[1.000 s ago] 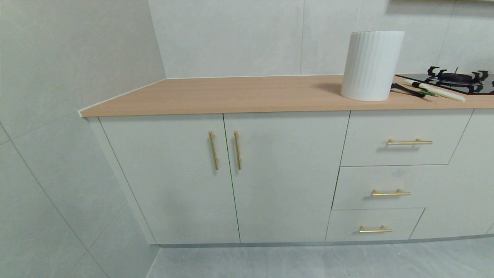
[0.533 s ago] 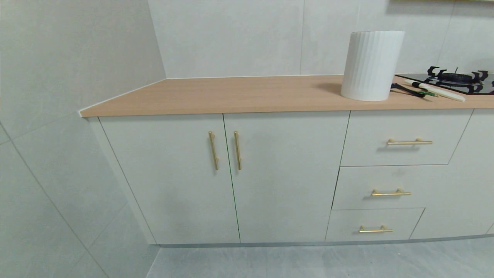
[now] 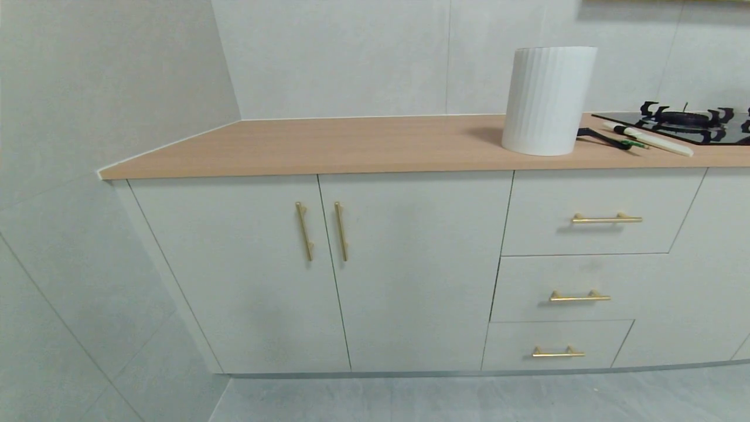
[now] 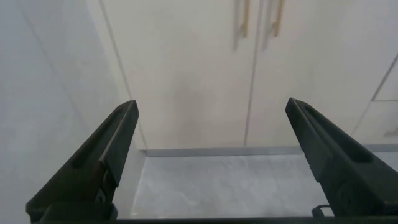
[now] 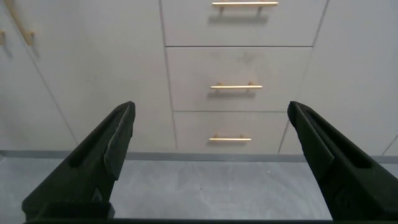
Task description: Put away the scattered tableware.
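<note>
On the wooden countertop point(image 3: 328, 143) at the right, several utensils lie beside a tall white ribbed holder point(image 3: 546, 101): a black-handled one point(image 3: 603, 138) and a white-handled one point(image 3: 650, 140). My left gripper point(image 4: 211, 118) hangs low in front of the cupboard doors, open, with nothing between its fingers. My right gripper point(image 5: 211, 115) hangs low before the stack of drawers point(image 5: 239, 74), also open and holding nothing.
A black gas hob point(image 3: 691, 120) sits at the far right of the counter. Below are two cupboard doors with gold handles point(image 3: 322, 231) and three drawers point(image 3: 597, 220). A tiled wall closes the left side; grey floor point(image 3: 469, 398) runs in front.
The whole head view has shifted slightly left and down, so the camera has moved. Nothing on the counter has changed place.
</note>
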Controlling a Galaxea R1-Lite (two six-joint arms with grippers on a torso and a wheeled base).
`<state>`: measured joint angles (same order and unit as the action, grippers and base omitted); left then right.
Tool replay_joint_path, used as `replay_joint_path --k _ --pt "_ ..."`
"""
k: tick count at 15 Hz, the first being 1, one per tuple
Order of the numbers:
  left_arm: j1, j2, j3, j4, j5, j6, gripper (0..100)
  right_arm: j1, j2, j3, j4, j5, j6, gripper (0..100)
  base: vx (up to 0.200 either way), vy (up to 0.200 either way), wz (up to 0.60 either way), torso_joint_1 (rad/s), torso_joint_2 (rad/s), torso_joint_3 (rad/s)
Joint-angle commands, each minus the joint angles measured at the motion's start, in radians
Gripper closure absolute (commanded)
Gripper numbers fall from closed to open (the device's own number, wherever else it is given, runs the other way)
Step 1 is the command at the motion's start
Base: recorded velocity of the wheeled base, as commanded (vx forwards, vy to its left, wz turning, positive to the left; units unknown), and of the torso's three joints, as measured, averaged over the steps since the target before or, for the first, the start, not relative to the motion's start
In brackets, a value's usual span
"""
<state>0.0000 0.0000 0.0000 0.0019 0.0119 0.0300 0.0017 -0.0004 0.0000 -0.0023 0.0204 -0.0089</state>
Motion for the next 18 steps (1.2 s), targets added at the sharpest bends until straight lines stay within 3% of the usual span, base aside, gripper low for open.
replay_joint_path --k 1,8,18 --pt "0.0 0.0 0.0 0.0 0.0 -0.005 0 0.0 0.002 0.0 -0.001 0.001 0.0 0 0.0 -0.2 0.0 0.002 0.01 -0.002" --pt "0.0 0.0 0.0 0.0 0.0 -0.018 0 0.0 0.0 0.0 -0.001 0.0 0.003 0 0.0 -0.2 0.0 0.001 0.0 0.001" --pt "0.0 0.0 0.0 0.0 0.0 -0.03 0 0.0 0.0 0.0 -0.001 0.0 0.004 0 0.0 0.0 0.0 0.0 0.0 0.0"
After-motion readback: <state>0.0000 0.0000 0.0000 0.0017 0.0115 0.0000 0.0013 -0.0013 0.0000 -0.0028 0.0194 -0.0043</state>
